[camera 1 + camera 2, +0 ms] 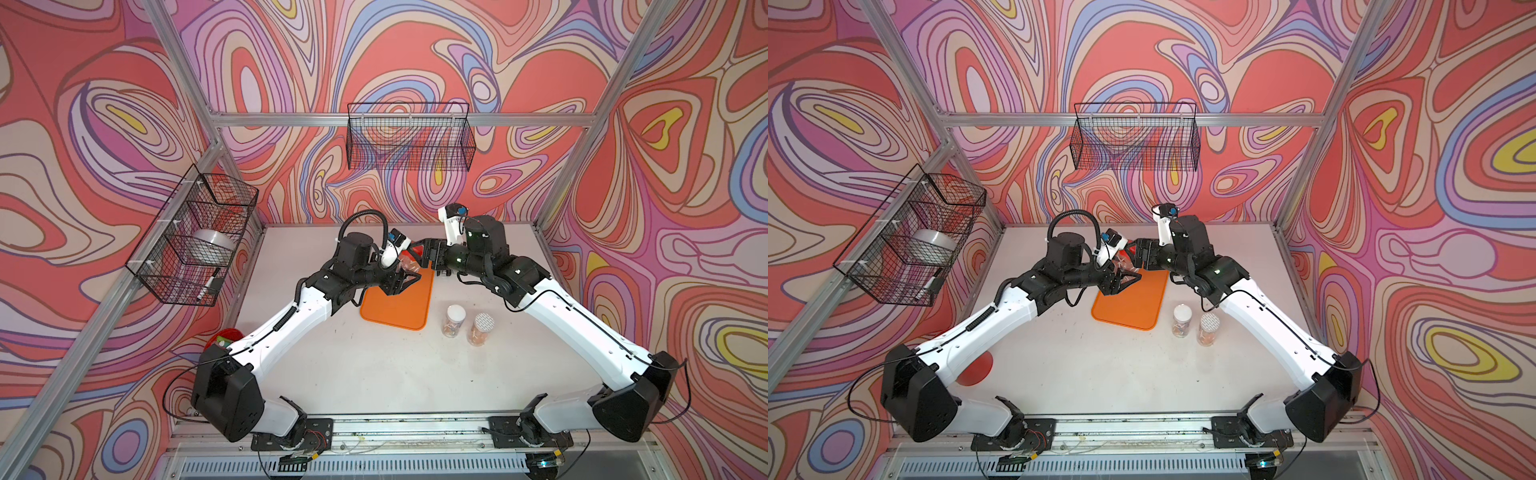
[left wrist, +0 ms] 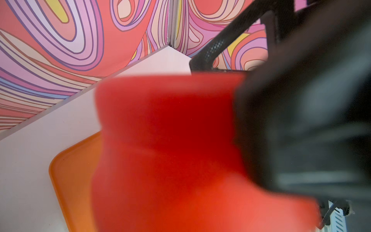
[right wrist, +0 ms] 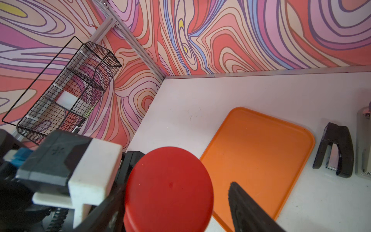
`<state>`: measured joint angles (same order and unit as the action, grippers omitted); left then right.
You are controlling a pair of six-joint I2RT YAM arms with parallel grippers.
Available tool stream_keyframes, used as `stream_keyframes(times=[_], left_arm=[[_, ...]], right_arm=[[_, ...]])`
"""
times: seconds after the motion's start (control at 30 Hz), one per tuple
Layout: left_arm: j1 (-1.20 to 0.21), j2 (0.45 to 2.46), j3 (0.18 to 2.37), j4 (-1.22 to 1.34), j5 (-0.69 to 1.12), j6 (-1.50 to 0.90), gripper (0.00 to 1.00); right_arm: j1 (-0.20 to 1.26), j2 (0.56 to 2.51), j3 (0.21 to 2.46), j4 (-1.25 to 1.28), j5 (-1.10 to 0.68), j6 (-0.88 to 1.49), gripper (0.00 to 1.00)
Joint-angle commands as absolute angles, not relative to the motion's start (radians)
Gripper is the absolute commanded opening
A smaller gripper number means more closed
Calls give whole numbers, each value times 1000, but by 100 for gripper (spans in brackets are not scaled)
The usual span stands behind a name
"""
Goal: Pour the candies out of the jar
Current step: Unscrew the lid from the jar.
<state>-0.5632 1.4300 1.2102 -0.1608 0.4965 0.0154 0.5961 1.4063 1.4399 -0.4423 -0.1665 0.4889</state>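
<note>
A clear jar [image 1: 407,266] with a red lid [image 1: 417,250] hangs tilted over the far end of the orange tray [image 1: 399,311]. My left gripper [image 1: 400,279] is shut on the jar's body. Orange candies show only faintly through its wall. My right gripper [image 1: 428,254] meets it from the right, open around the lid. In the right wrist view the lid [image 3: 168,190] sits between the fingers of that gripper [image 3: 176,188], against one finger and with a gap to the other finger [image 3: 241,200]. The left wrist view is filled by the blurred lid [image 2: 170,150]; my left fingers are hidden there.
Two more jars stand right of the tray, one white-lidded [image 1: 454,321], one with a patterned top [image 1: 482,329]. A black stapler [image 3: 333,149] lies right of the tray. Wire baskets hang on the left wall [image 1: 195,237] and back wall [image 1: 409,137]. A red disc [image 1: 976,370] lies by the left arm's base.
</note>
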Motion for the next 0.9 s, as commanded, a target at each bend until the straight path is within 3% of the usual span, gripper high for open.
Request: stream_keyframes(times=[0.0, 0.23, 0.43, 0.7, 0.87], left_arm=[[-568, 1370, 1207, -86, 531, 38, 0], [-568, 1360, 1201, -81, 541, 37, 0], [-568, 1368, 1207, -77, 561, 30, 0], [-568, 1371, 1210, -80, 561, 28, 0], [-568, 1371, 1212, -81, 588, 32, 0]], right_arm=[[566, 1398, 1433, -513, -79, 502, 79], [551, 1404, 1431, -491, -163, 522, 77], [551, 1438, 1423, -411, -298, 558, 83], [551, 1463, 1391, -343, -307, 620, 84], [551, 1452, 1391, -341, -320, 576, 63]])
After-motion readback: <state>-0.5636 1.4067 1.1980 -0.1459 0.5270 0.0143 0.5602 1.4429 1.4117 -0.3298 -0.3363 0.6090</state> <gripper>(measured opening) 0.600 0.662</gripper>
